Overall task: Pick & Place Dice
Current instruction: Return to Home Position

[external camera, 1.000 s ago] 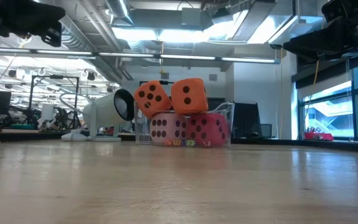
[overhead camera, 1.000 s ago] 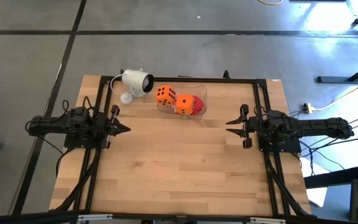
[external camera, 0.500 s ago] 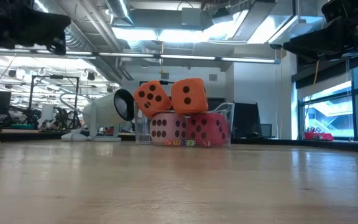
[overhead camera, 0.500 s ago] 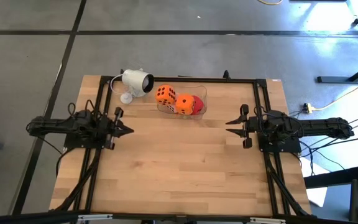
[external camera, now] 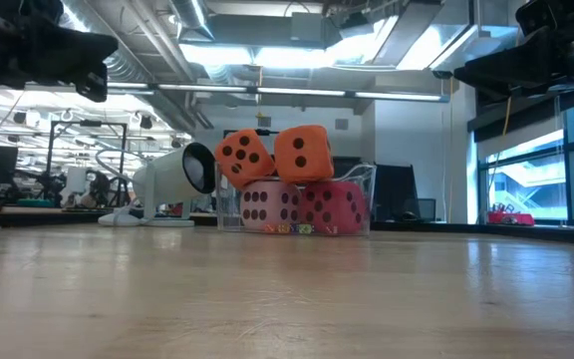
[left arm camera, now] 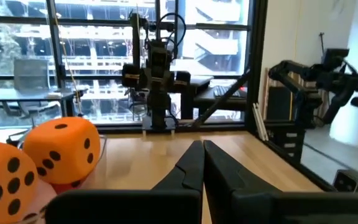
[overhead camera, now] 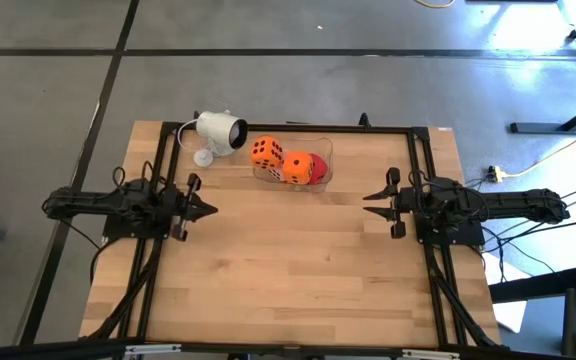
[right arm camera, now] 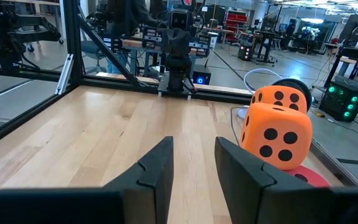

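Counter (overhead camera: 298, 280) carries your bin (external camera: 369, 194), four dice (external camera: 302, 153) piled inside. Your left tool (left arm camera: 202, 146) is clenched empty; right tool (right arm camera: 193, 144) released.

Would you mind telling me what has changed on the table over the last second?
The left gripper, shut and empty, eased slightly toward the middle of the table and dipped a little in the low view. The right gripper, open, the four dice in the clear bin and the white camera stayed put.

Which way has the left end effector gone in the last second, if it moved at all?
Yes. In the high view the left end effector has edged toward the picture's right, its tip now farther past the base of the white camera.
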Tool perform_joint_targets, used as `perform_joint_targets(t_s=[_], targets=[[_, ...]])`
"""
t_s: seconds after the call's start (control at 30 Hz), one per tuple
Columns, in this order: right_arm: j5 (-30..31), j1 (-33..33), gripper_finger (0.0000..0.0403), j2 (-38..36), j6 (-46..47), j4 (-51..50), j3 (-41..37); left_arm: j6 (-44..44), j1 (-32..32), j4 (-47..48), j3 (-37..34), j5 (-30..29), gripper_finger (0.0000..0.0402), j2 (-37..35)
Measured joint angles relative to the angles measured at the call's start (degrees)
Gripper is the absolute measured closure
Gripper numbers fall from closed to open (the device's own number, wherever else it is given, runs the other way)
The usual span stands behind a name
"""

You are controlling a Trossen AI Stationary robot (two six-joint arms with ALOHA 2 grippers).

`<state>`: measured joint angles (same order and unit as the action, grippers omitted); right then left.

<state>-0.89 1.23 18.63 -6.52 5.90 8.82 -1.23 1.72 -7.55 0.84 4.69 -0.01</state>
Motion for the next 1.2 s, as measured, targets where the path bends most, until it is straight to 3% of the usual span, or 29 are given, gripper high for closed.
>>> perform_joint_targets(t_s=[1.2], targets=[[0.00, -0.01, 0.0284, -0.01, 0.01, 0.01, 0.00, -1.05, 0.00, 0.06, -0.22, 0.07, 0.0392, 0.00]])
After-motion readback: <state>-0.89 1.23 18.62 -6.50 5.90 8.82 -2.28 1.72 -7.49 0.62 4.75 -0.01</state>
